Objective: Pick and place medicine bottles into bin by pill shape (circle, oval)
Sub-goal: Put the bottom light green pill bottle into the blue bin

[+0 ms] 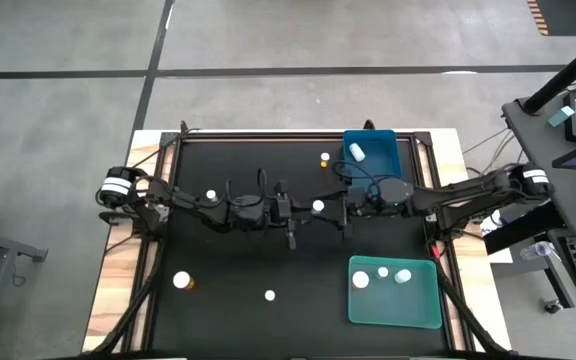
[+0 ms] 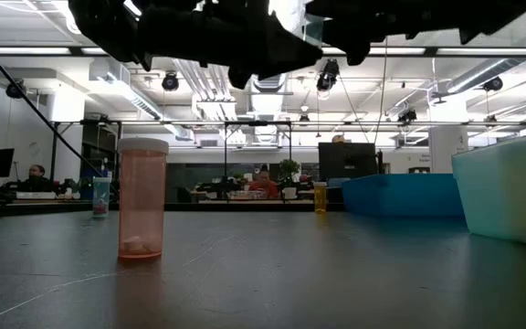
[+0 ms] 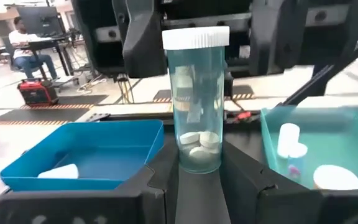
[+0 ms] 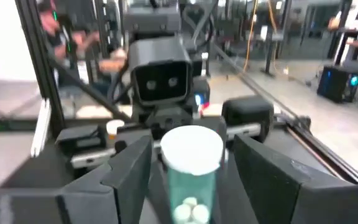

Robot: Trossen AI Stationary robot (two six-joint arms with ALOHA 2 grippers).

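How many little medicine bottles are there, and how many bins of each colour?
medicine bottles: 9
blue bin: 1
teal bin: 1
Total: 11

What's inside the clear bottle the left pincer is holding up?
The clear bottle holds a few white pills at its bottom; their exact number is unclear, since the pills overlap one another.

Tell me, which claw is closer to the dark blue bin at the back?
The right. The right gripper sits just in front of the blue bin. The left gripper faces it from farther off, holding the clear bottle between them.
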